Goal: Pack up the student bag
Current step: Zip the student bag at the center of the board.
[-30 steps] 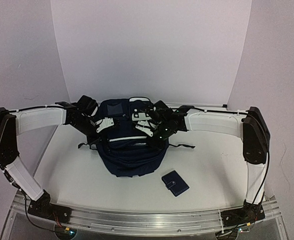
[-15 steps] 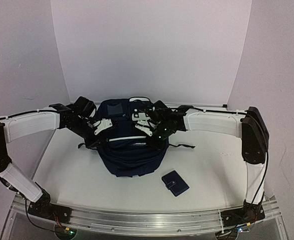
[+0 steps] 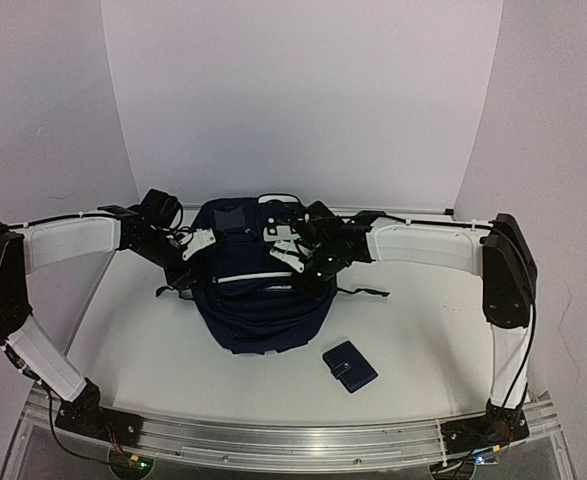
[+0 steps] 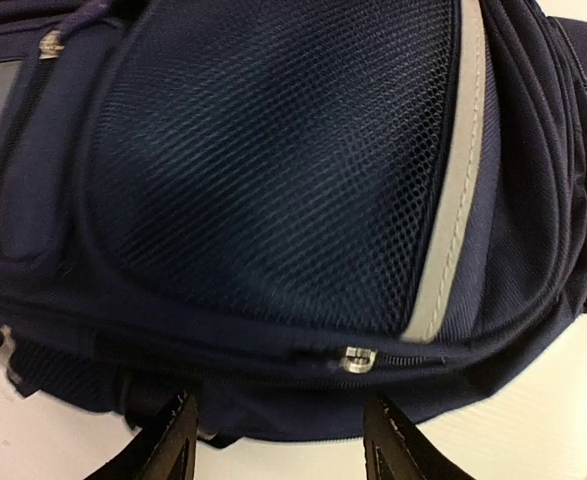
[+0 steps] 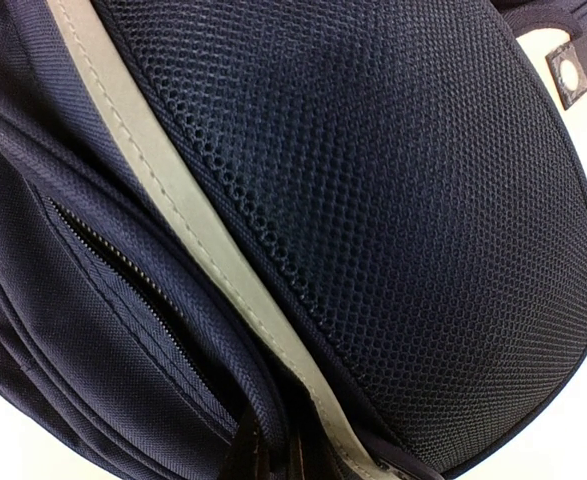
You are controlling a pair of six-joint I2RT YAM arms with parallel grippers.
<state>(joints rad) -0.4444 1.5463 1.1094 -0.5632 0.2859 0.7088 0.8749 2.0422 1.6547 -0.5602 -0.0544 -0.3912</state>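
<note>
The student bag (image 3: 263,300), navy with pale stripes, lies in the middle of the table. My left gripper (image 3: 197,246) stands at its left side, open. In the left wrist view its two dark fingertips (image 4: 173,445) straddle the bag's lower seam without touching it. A silver zipper slider (image 4: 356,358) sits on that seam just ahead of my left gripper (image 4: 283,450). My right gripper (image 3: 291,250) rests on top of the bag. In the right wrist view my right gripper (image 5: 273,462) is shut on a fold of the student bag (image 5: 393,200) beside a pale stripe (image 5: 173,190).
A small navy wallet (image 3: 350,366) lies on the white table (image 3: 153,350) in front of the bag, to the right. A dark strap (image 3: 371,291) trails out from the bag's right side. White walls close in the back and sides.
My left gripper has opened, let go of the bag's left edge and drawn back a little to the left. The right gripper and the bag have stayed put.
</note>
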